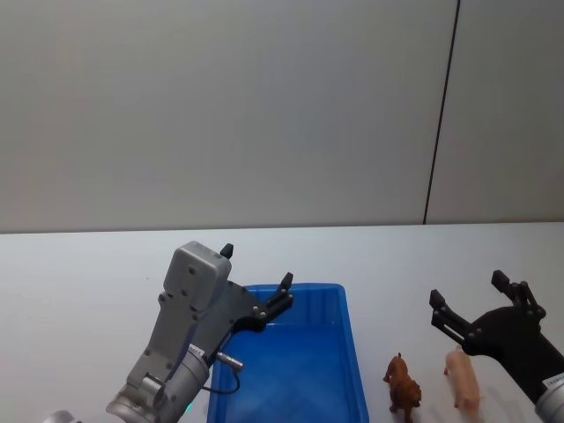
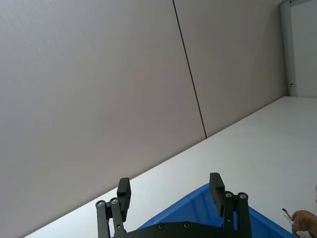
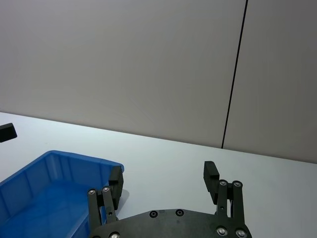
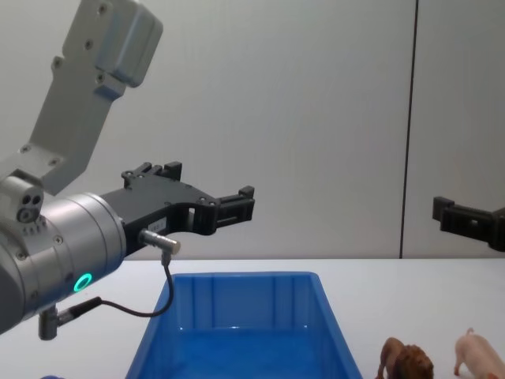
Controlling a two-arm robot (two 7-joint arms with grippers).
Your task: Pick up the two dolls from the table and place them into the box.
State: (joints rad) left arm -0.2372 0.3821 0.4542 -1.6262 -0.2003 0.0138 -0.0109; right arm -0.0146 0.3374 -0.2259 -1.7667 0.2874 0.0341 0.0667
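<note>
The brown lion doll [image 1: 404, 385] and the pale pink pig doll [image 1: 463, 377] stand side by side on the white table [image 1: 88, 264], just right of the blue box [image 1: 355, 352]. The chest view shows the lion [image 4: 406, 362] and the pig [image 4: 481, 355] low at the right, beside the box [image 4: 237, 300]. My left gripper [image 1: 256, 266] hangs open and empty above the box's far left part. My right gripper [image 1: 468, 288] is raised above and just behind the pig, open with nothing between its fingers. The box holds nothing.
A grey wall with a dark vertical seam [image 1: 441, 115] rises behind the table. White tabletop stretches to the left of the box and behind it. A thin cable [image 4: 118, 304] loops under my left wrist above the box's left rim.
</note>
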